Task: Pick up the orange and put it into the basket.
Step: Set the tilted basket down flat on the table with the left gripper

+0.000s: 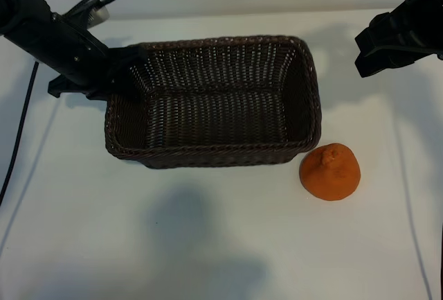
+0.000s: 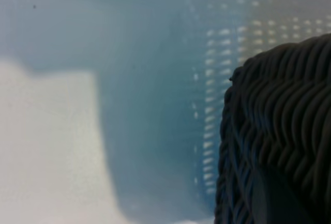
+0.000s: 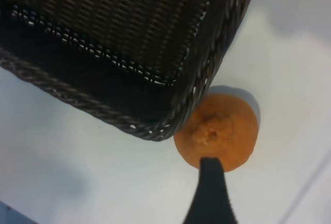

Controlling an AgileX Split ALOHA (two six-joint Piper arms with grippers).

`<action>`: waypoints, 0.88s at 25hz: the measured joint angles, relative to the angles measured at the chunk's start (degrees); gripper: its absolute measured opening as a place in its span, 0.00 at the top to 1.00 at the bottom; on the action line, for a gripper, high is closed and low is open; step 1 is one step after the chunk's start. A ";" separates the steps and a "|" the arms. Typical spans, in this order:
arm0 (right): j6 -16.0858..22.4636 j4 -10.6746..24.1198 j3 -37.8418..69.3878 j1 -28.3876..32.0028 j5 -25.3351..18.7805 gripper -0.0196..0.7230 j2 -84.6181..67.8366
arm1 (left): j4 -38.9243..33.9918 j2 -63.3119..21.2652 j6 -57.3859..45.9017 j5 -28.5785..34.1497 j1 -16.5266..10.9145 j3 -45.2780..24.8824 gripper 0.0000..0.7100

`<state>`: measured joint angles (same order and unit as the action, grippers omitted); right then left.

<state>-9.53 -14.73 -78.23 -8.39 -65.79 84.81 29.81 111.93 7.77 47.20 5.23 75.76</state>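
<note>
Hovering open above the orange (image 1: 330,172) lying just beside the basket (image 1: 208,153), the right gripper (image 1: 387,47) is staying well clear of the round fruit, while the left gripper (image 1: 114,71) is clamping the basket's rim.

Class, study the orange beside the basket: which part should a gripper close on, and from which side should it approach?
Probably grip the orange across its round middle, coming from above, fingers straddling the knobby neck. It sits upright on the table, and the basket crowds its left in the exterior view. The open right gripper is nearer.
</note>
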 joint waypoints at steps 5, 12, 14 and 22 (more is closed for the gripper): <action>0.00 0.00 0.00 0.00 0.00 0.27 0.00 | -0.02 1.68 -0.04 -0.94 0.00 0.00 0.78; 0.00 0.00 0.00 0.00 0.00 0.27 0.00 | 0.70 3.23 -0.10 -1.54 0.00 0.02 0.78; 0.00 0.00 0.00 0.00 0.00 0.27 0.00 | 0.97 3.34 -0.10 -1.54 0.00 0.02 0.78; 0.00 0.00 0.00 0.00 0.00 0.27 0.00 | 1.10 3.35 -0.10 -1.38 0.00 0.02 0.78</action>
<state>-9.53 -14.73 -78.23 -8.39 -65.79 84.81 30.92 115.28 7.67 45.82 5.23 75.78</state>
